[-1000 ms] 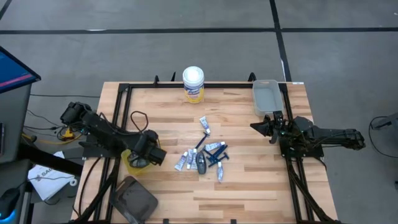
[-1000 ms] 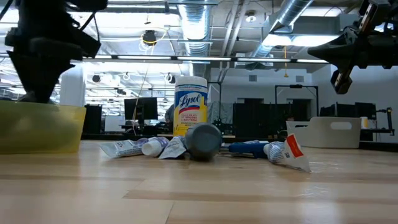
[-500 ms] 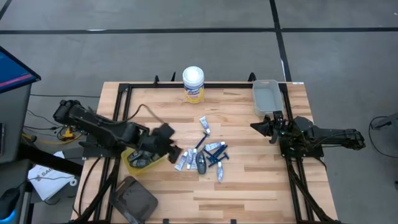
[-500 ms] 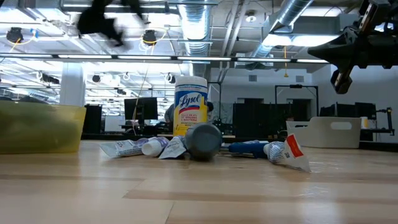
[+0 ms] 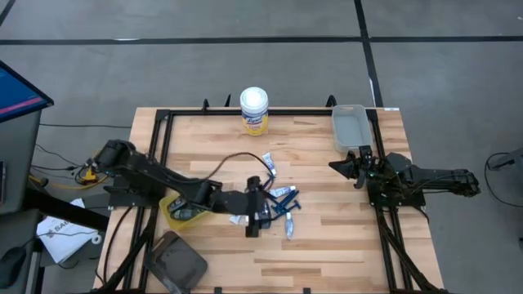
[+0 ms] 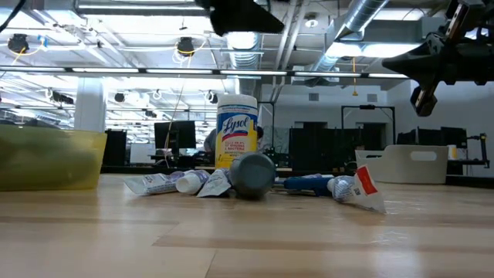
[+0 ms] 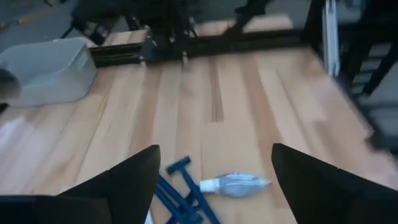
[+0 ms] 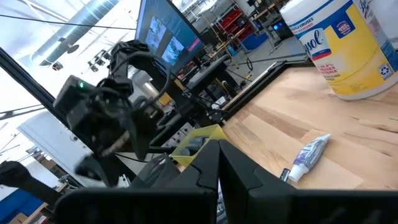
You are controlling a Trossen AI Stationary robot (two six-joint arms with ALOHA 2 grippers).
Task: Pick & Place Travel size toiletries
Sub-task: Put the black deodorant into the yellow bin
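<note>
The travel size toiletries (image 5: 276, 198) lie in a loose pile in the middle of the wooden table: white tubes (image 6: 166, 184), a dark grey stick (image 6: 251, 174) and blue razor-like sticks (image 7: 185, 190). My left gripper (image 5: 260, 214) hovers open high above the pile's near left part, pointing toward the table's right and slanting down. In the left wrist view a white tube (image 7: 234, 183) lies on the table ahead of the gap between its fingers (image 7: 214, 149). My right gripper (image 5: 356, 167) waits shut at the table's right side, clear of everything.
A yellow bin (image 5: 181, 211) stands at the left, under my left arm. A grey bin (image 5: 349, 126) sits at the far right corner. A tall white canister (image 5: 254, 110) stands at the far edge. A dark pad (image 5: 176, 261) lies at the near left.
My left gripper has risen from the yellow bin and swung toward the table's right, ending above the pile. It has tipped from pointing down to a slant, and it has rolled. The toiletries lie where they were.
</note>
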